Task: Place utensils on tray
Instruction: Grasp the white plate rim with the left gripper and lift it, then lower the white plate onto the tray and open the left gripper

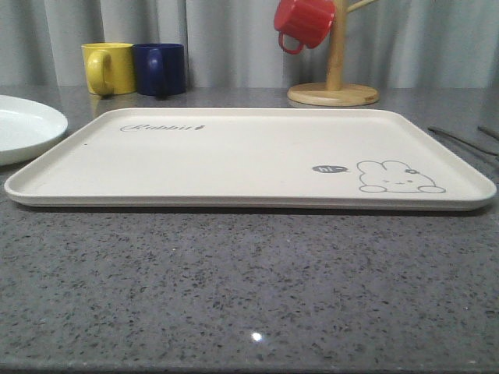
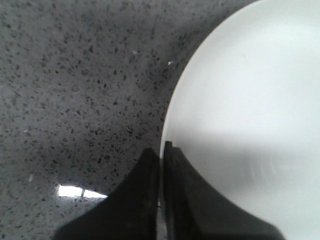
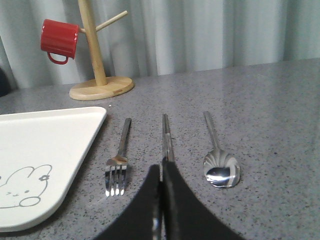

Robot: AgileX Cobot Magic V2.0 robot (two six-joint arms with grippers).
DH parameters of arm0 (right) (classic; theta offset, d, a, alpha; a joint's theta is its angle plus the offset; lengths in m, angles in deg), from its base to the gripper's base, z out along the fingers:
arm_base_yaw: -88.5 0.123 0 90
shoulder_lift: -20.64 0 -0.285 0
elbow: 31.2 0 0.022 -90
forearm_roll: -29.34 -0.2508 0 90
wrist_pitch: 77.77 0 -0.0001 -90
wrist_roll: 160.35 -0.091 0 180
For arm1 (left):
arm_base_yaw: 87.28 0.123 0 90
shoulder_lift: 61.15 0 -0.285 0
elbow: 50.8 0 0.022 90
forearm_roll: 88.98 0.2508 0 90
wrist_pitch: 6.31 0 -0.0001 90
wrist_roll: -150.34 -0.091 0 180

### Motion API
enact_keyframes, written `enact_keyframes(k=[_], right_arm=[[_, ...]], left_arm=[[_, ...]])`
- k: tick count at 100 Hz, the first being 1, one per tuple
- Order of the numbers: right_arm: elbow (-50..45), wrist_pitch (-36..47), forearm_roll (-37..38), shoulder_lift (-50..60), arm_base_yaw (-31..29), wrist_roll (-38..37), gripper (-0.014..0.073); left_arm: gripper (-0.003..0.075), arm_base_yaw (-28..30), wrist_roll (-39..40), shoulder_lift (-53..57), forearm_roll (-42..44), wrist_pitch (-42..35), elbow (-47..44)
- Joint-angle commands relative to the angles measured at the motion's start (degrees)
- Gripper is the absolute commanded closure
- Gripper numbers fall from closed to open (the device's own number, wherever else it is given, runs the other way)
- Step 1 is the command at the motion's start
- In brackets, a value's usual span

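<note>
A large flat cream rectangular tray [image 1: 234, 156] with a grey rabbit drawing lies bare on the speckled grey stone counter [image 1: 234, 288]; none of the cutlery is on it, so the task appears only just begun.

Just beside the tray's right edge, three pieces lie side by side on the counter: a slim silver four-tined fork [image 3: 119, 162] nearest the tray, a pair of straight silver chopsticks [image 3: 166, 135] in the middle, and a shiny oval-bowled spoon [image 3: 218, 159] farthest out.

The right gripper [image 3: 161, 172] hangs with its dark fingers pressed together, tips at the near end of the chopsticks; they hold nothing.

The left gripper [image 2: 161, 152] is closed on the rim of a round white plate [image 2: 250, 100].

All three pieces remain to be moved.
</note>
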Motion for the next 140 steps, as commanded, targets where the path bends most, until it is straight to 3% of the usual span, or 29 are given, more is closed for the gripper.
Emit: enact_keyframes(k=[1,17,33,87,108,140], right_arm=[[1.08,4.75,0.60,1.17,-0.27,0.54,0.0662],[1.08,4.75,0.60,1.17,-0.27,0.54,0.0662],[1.08,4.75,0.60,1.17,-0.27,0.54,0.0662],[1.08,4.75,0.60,1.17,-0.27,0.54,0.0662],[1.08,4.75,0.60,1.17,-0.27,0.54,0.0662],[1.08,4.75,0.60,1.17,-0.27,0.54,0.0662]], left_arm=[[0.0737,1.69,-1.86,5.40,-4.33,-1.27,1.90],[0.0738,4.17,-6.56,10.05,-12.29,-0.03,3.30],[0.0738,2.78,-10.27,12.61,-19.71,1.45,3.47],[0.0738,-22.11,-9.40,1.43,-19.60,-2.37,6.95],[0.0738,-25.82,-8.40,-4.93,-19.60,-1.11,10.65],[0.0737,-26.15,-8.29,-9.37,-19.60,-1.36,11.11]])
